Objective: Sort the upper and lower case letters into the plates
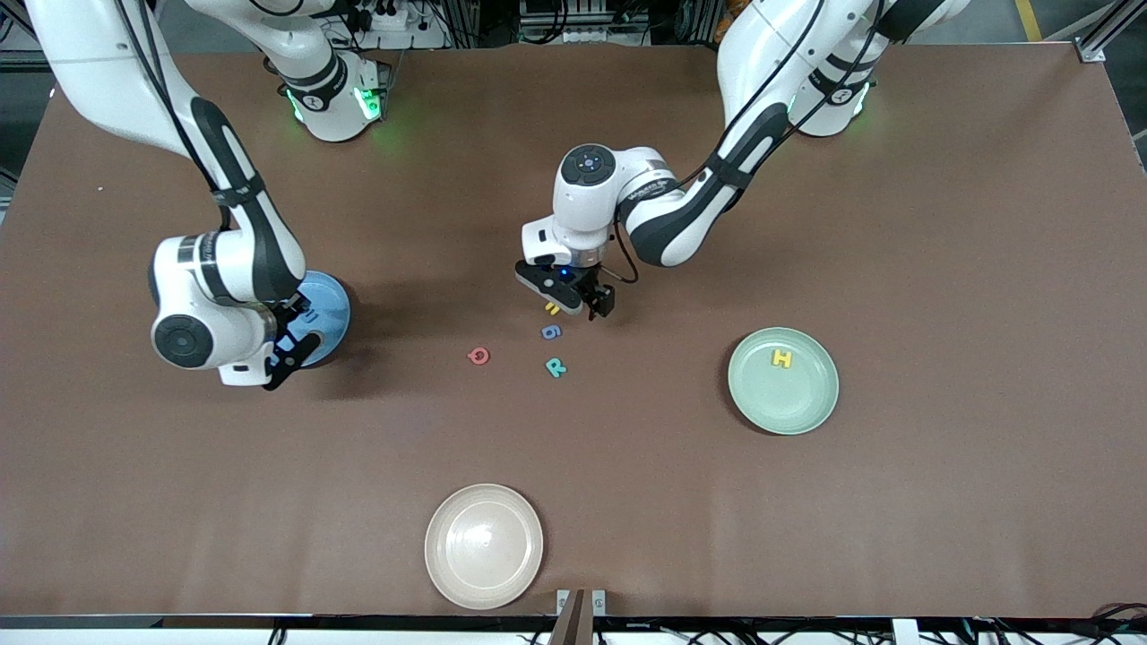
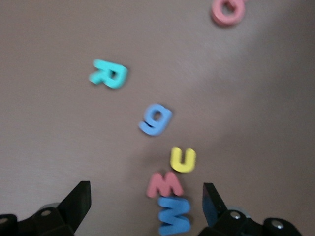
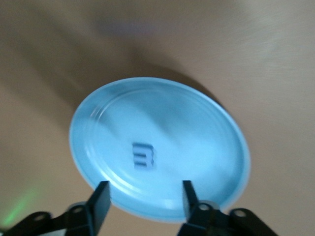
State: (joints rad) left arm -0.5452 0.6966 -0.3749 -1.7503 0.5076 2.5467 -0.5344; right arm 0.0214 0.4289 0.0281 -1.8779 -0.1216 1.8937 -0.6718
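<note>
two plates were in use for the sorting. the pale green plate lay toward the left arm's end of the table and carried a yellow "h", an upper case one. the blue plate lay toward the right arm's end, and a blue letter, read as a lower case "m", was seen lying flat on it in the right wrist view.

the right gripper was held over the blue plate with its fingers apart and nothing between them, so this letter was judged as just delivered.

the left gripper was held low over the loose letters at the middle of the table, its fingers wide apart and empty. a blue "m" and a red "m" were seen between the fingers, a yellow "u" just beside them. at about 6 o'clock from this gripper a blue "g" and a teal "r" lay, and a red "q" or "o" at about 8 o'clock.

for the next move, one letter must be pinched alone, which looked difficult because the three were touching. a cream-white plate was left unused. no brand could be read.
</note>
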